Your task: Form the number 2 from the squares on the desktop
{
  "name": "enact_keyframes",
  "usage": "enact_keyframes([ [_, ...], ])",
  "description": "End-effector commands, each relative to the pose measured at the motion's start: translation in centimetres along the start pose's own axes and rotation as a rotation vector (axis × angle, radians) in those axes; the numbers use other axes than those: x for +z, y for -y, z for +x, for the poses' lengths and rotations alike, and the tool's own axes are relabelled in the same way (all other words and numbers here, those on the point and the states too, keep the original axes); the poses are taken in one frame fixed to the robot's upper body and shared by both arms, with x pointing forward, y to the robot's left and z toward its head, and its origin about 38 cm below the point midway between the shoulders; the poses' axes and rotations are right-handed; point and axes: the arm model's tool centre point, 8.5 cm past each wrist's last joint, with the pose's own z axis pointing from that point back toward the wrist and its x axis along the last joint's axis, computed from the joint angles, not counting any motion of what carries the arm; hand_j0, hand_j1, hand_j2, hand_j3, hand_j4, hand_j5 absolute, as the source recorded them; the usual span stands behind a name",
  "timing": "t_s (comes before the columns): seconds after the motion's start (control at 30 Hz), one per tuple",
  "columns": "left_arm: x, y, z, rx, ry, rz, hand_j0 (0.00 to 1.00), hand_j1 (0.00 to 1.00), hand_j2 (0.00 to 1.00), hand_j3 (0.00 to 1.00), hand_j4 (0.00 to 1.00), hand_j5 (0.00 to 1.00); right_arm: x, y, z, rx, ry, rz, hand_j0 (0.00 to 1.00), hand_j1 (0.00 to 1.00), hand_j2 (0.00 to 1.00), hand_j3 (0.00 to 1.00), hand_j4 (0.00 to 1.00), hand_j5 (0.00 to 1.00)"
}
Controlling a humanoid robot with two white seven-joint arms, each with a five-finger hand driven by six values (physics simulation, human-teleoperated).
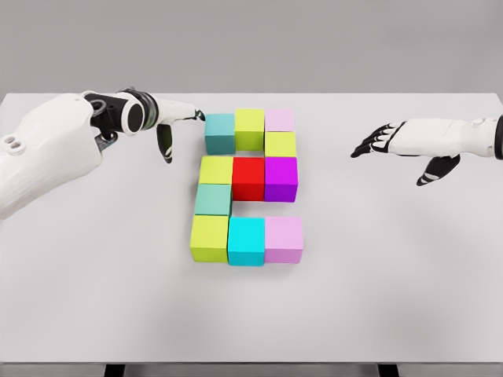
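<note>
Coloured cubes form a blocky figure mid-table. Top row: teal cube [220, 132], lime cube [249, 128], pale pink cube [280, 120]. Below the pink one sits a lime cube [280, 144]. Middle row: lime [215, 170], red [248, 177], purple [280, 178]. A teal cube [213, 199] sits under the left one. Bottom row: lime [209, 238], cyan [246, 240], pink [284, 239]. My left hand [179, 122] hovers with fingers extended, fingertips at the top teal cube's left edge, holding nothing. My right hand [393, 145] floats open to the right, well apart from the cubes.
The white table [94, 298] stretches wide around the cubes. Its front edge runs along the bottom of the view, and a grey wall stands behind it.
</note>
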Motion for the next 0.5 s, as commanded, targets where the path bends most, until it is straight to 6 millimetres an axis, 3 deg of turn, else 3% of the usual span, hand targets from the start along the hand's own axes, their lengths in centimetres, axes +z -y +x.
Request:
enact_keyframes([
  [0.0,-0.2,0.0,-0.1,0.002,-0.007,-0.002,1.0,1.0,1.0,1.0,1.0,1.0,0.0,0.1,0.0,-0.005,0.0,-0.004,1.0,1.0,1.0,1.0,1.0,1.0],
  [0.17,-0.2,0.0,-0.4,0.008,-0.01,-0.003,1.0,1.0,1.0,1.0,1.0,1.0,0.0,0.1,0.0,-0.005,0.0,-0.004,1.0,1.0,1.0,1.0,1.0,1.0],
  [0.33,-0.1,-0.6,-3.2,0.052,-0.07,0.004,1.0,1.0,1.0,1.0,1.0,1.0,0.0,0.1,0.0,-0.005,0.0,-0.004,1.0,1.0,1.0,1.0,1.0,1.0],
  [0.47,-0.1,-0.7,-3.3,0.048,-0.062,0.005,1.0,1.0,1.0,1.0,1.0,1.0,0.0,0.1,0.0,-0.005,0.0,-0.004,1.0,1.0,1.0,1.0,1.0,1.0],
])
